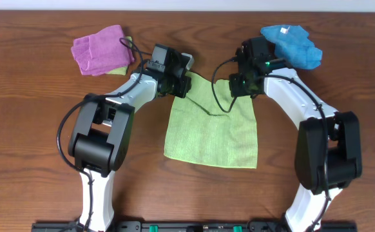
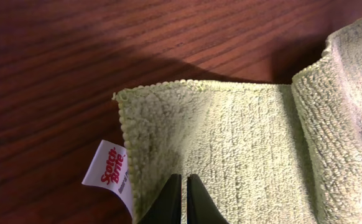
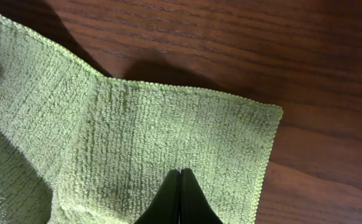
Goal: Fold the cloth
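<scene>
The lime-green cloth lies spread at the table's middle, and its far edge is bunched and creased between the two arms. My left gripper is shut on the far left corner. In the left wrist view its tips pinch the terry cloth beside a white brand tag. My right gripper is shut on the far right corner. In the right wrist view its tips press together on the cloth, a little in from the hemmed corner. Both corners cast shadows on the wood.
A purple-pink cloth lies crumpled at the back left, with a sliver of yellow-green fabric showing under it. A bright blue cloth with a white tag sits at the back right, just behind the right wrist. Bare wood surrounds the green cloth.
</scene>
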Controlling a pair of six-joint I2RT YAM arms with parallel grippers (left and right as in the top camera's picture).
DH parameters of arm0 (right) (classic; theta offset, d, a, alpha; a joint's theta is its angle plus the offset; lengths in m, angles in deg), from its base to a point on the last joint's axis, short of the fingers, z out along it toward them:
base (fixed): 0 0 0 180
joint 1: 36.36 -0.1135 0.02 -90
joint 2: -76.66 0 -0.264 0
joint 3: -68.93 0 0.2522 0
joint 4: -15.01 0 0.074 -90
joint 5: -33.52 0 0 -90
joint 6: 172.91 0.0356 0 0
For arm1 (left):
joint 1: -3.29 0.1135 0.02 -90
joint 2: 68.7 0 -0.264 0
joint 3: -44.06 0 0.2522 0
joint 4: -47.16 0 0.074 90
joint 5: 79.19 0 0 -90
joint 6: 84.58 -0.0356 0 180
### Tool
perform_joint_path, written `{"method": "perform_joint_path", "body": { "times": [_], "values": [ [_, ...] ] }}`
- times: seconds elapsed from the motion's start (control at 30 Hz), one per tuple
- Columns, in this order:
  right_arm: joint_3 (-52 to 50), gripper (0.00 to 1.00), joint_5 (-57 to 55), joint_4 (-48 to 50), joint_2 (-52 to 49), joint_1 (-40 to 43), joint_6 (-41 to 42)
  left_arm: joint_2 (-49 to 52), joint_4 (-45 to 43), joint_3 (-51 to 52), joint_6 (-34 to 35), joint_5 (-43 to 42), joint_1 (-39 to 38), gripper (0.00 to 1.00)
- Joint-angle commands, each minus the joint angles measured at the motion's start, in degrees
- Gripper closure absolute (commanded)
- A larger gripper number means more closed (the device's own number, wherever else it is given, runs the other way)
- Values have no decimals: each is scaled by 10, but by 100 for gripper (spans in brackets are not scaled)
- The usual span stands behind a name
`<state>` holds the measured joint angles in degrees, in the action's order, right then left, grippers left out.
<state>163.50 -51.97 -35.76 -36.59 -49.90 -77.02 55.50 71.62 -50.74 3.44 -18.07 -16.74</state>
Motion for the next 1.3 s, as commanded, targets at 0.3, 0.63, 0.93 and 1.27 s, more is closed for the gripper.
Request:
{"method": "perform_joint_path", "body": {
  "times": [0.3, 0.63, 0.93, 1.27],
  "values": [
    [-7, 98, 2, -11, -22, -5, -8, 8, 17, -12, -15, 40, 1, 94],
    [-7, 98, -22, -10, -33, -3, -11, 9, 40, -12, -15, 43, 1, 94],
    [-7, 98, -22, -9, -71, -3, -11, 9, 70, -11, -15, 54, 1, 94],
    [-7, 98, -65, 0, -76, -3, -11, 9, 111, -11, -12, 95, 2, 94]
  ]
}}
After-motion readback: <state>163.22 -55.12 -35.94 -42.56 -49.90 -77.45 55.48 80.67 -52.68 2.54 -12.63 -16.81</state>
